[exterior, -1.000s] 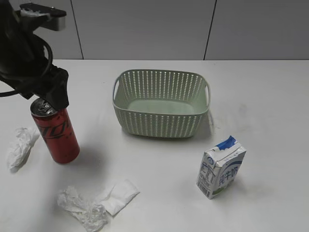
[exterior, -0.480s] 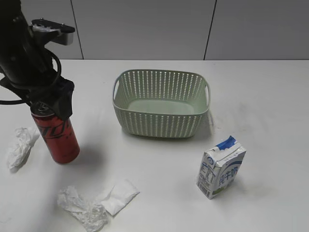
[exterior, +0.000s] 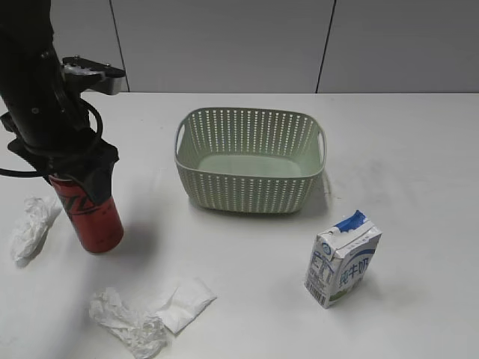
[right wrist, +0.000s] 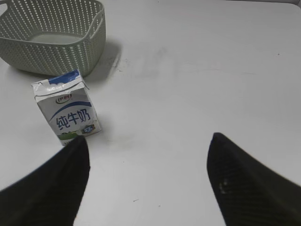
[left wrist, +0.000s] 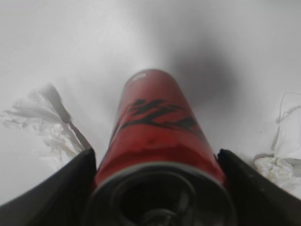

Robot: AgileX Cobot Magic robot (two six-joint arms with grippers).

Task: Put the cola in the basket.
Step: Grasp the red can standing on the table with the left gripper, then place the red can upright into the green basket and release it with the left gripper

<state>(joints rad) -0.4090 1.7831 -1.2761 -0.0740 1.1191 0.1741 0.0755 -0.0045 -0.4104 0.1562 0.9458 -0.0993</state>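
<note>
The cola (exterior: 99, 223), a tall red can with black lettering, stands upright at the left of the white table. It fills the left wrist view (left wrist: 155, 122). My left gripper (exterior: 78, 182) is lowered over the can's top, with a finger on each side of it (left wrist: 156, 188); the jaws are open. The pale green perforated basket (exterior: 247, 193) stands empty at the middle back, to the right of the can, and also shows in the right wrist view (right wrist: 51, 56). My right gripper (right wrist: 148, 179) is open and empty over bare table.
A blue-white milk carton (exterior: 343, 258) stands at the front right, near my right gripper (right wrist: 66, 108). Crumpled white tissues lie left of the can (exterior: 34, 224) and in front of it (exterior: 127, 321), beside a flat one (exterior: 183, 303).
My left gripper has come down over the can's top, so the silver top is now covered. The can, basket and carton have not moved.
</note>
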